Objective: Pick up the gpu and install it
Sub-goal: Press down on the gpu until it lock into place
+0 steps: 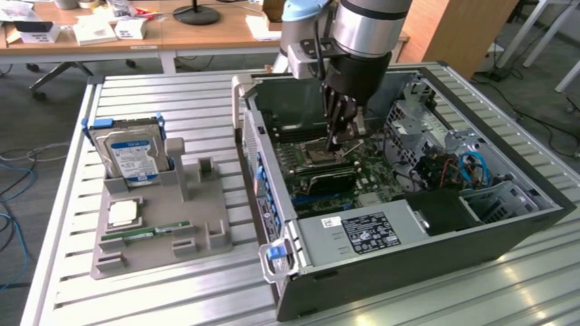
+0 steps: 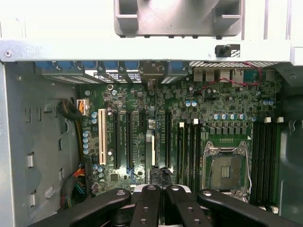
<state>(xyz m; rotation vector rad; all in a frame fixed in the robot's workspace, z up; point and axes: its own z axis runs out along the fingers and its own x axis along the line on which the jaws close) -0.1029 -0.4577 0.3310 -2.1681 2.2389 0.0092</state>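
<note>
Nearest in the exterior view, the dark side wall of the open computer case [image 1: 408, 272] is lying on a ribbed, brushed-aluminium surface [image 1: 163, 95], with the grey boxy power supply [image 1: 358, 234] and its printed label sitting just inside that wall. To the exterior view's left, a matte grey moulded tray [image 1: 204, 204] is carrying a slim green RAM stick [image 1: 145, 233] lying flat, a square silver processor chip [image 1: 124, 212] and, further back, a silver hard drive [image 1: 132, 156] with a blue-and-white label standing upright in a blue frame. Just beyond the power supply, the gpu [image 1: 328, 182] is showing as a thin, flat black rectangle standing among the expansion slots of the green motherboard [image 2: 189, 118]; whether it is fully seated cannot be told. Behind it, the square metal CPU socket [image 1: 319, 157] is lying open-faced. The claw [image 1: 340, 142] is hanging over the board between socket and card, its black jointed fingers [image 2: 147, 203] clenched together with nothing visibly gripped between them. Perforated steel drive cages [image 1: 494, 200] and looping blue cables [image 1: 473, 170] are crowding the exterior view's right side of the case. Farthest back, a wooden desk [image 1: 208, 34] is holding small white boxes.
</note>
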